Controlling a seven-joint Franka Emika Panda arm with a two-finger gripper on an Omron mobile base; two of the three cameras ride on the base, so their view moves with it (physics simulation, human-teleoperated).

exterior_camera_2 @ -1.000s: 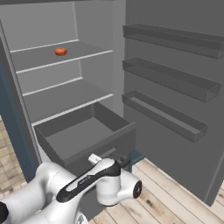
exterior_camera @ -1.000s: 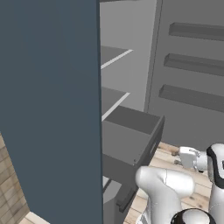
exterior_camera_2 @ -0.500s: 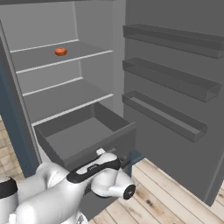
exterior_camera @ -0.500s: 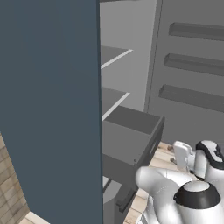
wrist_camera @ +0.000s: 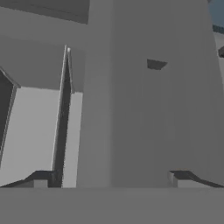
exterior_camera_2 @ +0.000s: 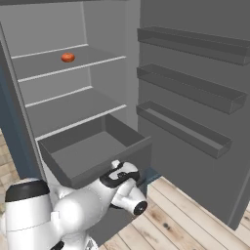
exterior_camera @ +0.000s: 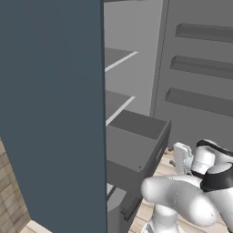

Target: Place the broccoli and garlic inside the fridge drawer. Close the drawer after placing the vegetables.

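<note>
Below the fridge shelves, fridge drawer [exterior_camera_2: 93, 156] pulled out — long axis crosswise, fingers [wrist_camera: 43, 178] spread wide, empty.

The fridge drawer [exterior_camera_2: 93, 151] looks like smooth matt grey plastic, the floor [exterior_camera_2: 190, 219] is pale grained wooden planks, and the arm [exterior_camera_2: 83, 207] has glossy white shells.
</note>
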